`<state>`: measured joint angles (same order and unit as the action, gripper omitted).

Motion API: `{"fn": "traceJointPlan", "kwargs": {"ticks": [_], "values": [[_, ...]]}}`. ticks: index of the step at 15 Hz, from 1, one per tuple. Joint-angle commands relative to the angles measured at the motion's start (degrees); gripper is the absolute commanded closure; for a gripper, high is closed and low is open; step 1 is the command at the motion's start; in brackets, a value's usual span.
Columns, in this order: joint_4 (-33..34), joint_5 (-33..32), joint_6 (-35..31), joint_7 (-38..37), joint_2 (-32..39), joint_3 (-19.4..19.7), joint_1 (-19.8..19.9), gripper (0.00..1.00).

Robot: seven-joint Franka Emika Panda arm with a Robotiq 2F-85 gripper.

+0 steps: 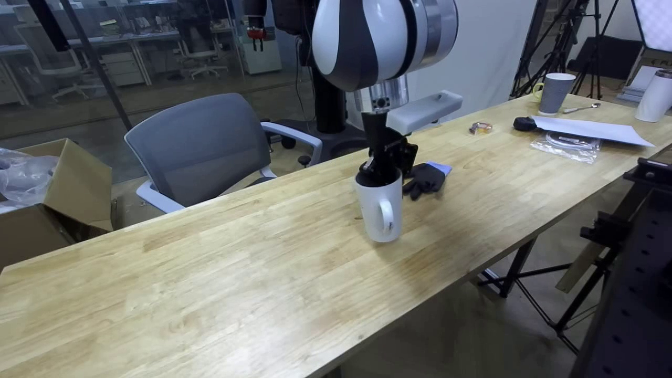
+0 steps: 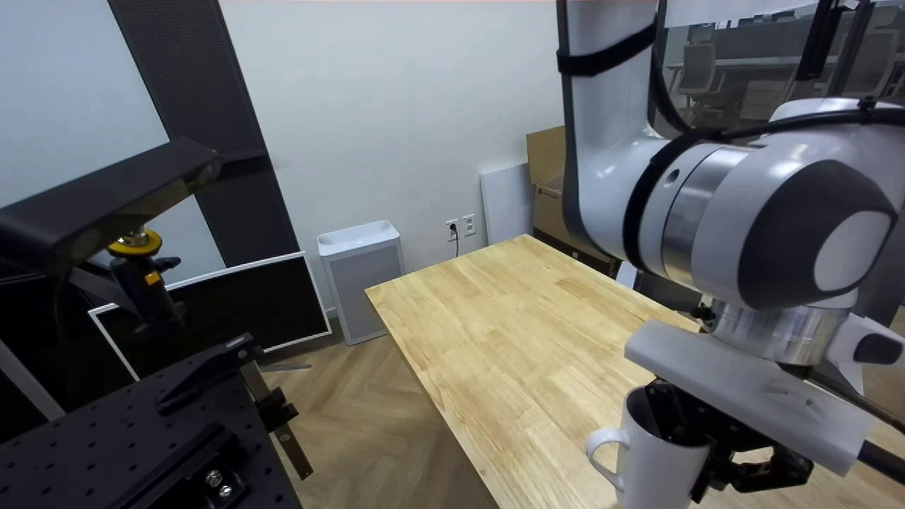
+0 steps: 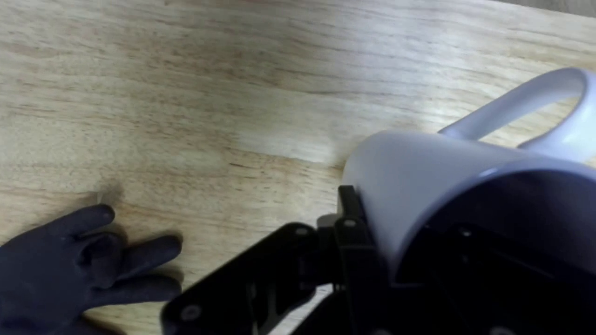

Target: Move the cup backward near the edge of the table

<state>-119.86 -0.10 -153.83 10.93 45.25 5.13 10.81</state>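
Claw [image 3: 389,228] pinches the white cup [image 1: 375,210] by its wall

I have the cup [image 1: 375,215] in all three views: a plain white mug, taller than wide, mouth up, dark inside, clasped by its wall at the rim. In an exterior view it shows just right of centre over the pale wooden table [image 1: 184,299], handle [image 1: 387,215] facing the lens. In an exterior view the cup [image 2: 657,474] is at lower right, base cut off, handle pointing left. My wrist view has it at right, handle uppermost; whether its base touches the table I can't tell.
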Motion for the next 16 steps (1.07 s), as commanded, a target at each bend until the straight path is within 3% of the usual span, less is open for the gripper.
{"fn": "traceJointPlan", "kwargs": {"ticks": [1,9,16], "values": [[-3.5,-0.5,-2.5,-2.3,-2.0,0.2,-0.8,0.98],[-4.5,-0.5,-8.5,-3.7,-0.7,0.9,-1.4,0.98],[-4.2,0.0,-9.1,-2.8,0.6,-0.6,-0.1,0.98]]}}
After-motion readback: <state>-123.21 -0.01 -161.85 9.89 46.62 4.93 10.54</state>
